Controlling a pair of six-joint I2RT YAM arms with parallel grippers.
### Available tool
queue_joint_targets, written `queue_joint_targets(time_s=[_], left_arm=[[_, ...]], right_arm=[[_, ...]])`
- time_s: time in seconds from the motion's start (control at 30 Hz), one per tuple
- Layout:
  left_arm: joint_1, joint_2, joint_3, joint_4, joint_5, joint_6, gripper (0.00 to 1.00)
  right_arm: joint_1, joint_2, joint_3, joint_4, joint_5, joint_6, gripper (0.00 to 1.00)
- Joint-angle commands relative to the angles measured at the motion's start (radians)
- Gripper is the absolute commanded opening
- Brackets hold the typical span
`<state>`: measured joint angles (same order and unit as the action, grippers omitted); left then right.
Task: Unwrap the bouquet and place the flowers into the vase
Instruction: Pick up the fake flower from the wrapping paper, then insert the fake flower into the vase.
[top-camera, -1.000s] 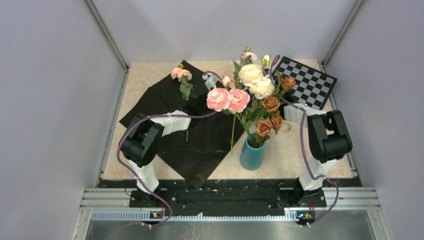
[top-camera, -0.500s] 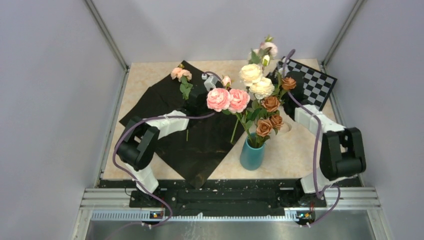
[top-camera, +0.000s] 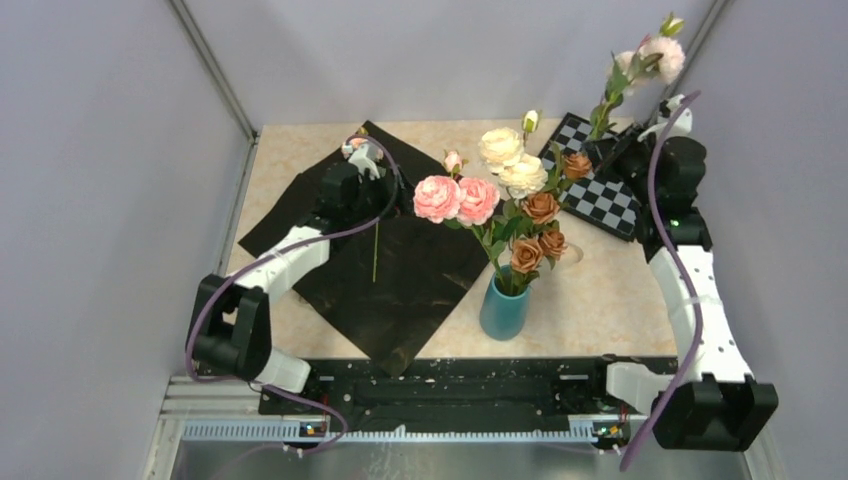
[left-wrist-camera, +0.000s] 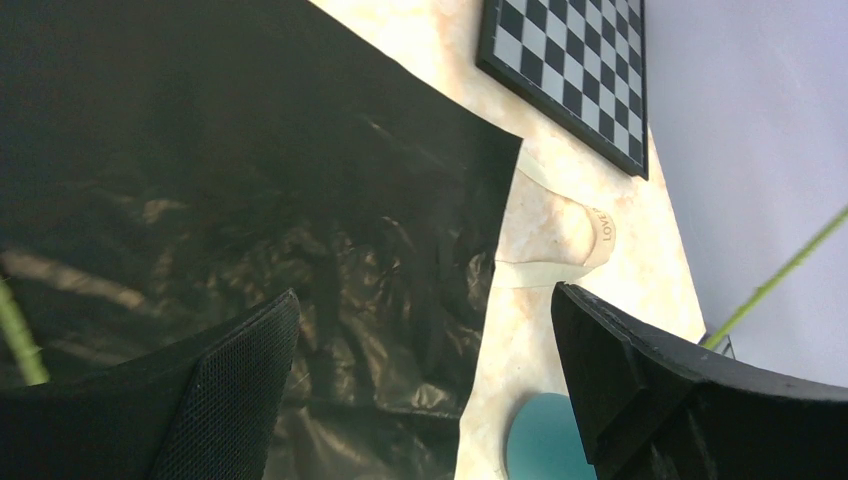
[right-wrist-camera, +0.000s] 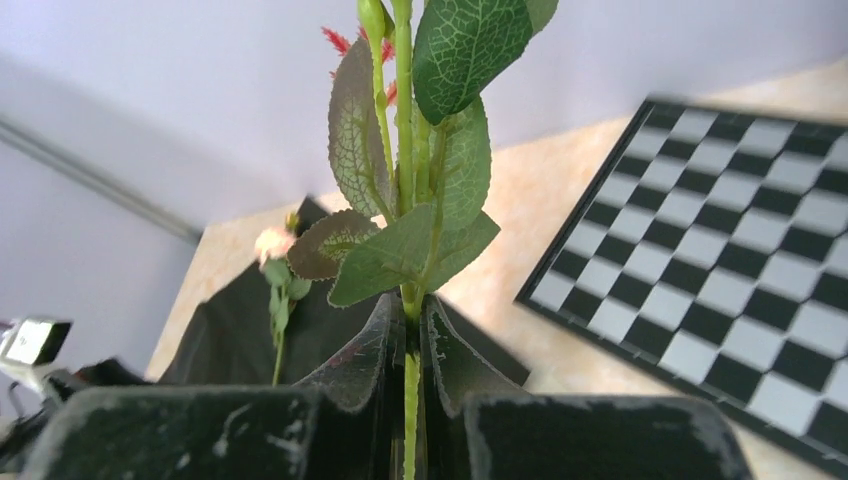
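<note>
The teal vase (top-camera: 505, 310) stands near the table's front middle with several pink, cream and orange flowers (top-camera: 510, 175) in it. The bouquet's black paper (top-camera: 400, 280) lies spread flat. One pink flower lies on it, its stem (top-camera: 376, 245) pointing forward. My left gripper (top-camera: 347, 188) hovers over that flower's head end, open and holding nothing (left-wrist-camera: 420, 390); the vase rim (left-wrist-camera: 540, 445) shows between its fingers. My right gripper (top-camera: 612, 150) is raised at the back right, shut on a leafy green stem (right-wrist-camera: 405, 180) that carries a pink flower (top-camera: 660, 55).
A black-and-white checkerboard (top-camera: 600, 190) lies at the back right under the right arm. A cream ribbon (top-camera: 570, 255) lies on the table behind the vase. The grey enclosure walls stand close on both sides.
The right arm rose and swung to the back right with its flower. The left gripper opened and moved left, to over the lying flower.
</note>
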<state>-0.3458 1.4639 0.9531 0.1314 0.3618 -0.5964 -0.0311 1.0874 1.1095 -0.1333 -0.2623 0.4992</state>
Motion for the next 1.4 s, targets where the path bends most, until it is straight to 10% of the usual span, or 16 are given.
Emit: queue_joint_targets(time_s=[0.0, 0.57, 1.07, 1.37], left_arm=[[0.066, -0.132, 0.018, -0.175, 0.012, 0.030, 0.99], [0.165, -0.277, 0.176, -0.565, -0.042, 0.281, 0.99], [0.169, -0.321, 0.125, -0.573, -0.223, 0.405, 0.99], [0.171, -0.297, 0.130, -0.566, -0.220, 0.397, 0.99]], right_arm=[[0.001, -0.093, 0.153, -0.161, 0.192, -0.157, 0.00], [0.001, -0.297, 0.577, -0.245, -0.144, -0.143, 0.00], [0.001, -0.273, 0.329, 0.591, -0.761, 0.449, 0.00], [0.001, -0.301, 0.151, 0.602, -0.808, 0.396, 0.00]])
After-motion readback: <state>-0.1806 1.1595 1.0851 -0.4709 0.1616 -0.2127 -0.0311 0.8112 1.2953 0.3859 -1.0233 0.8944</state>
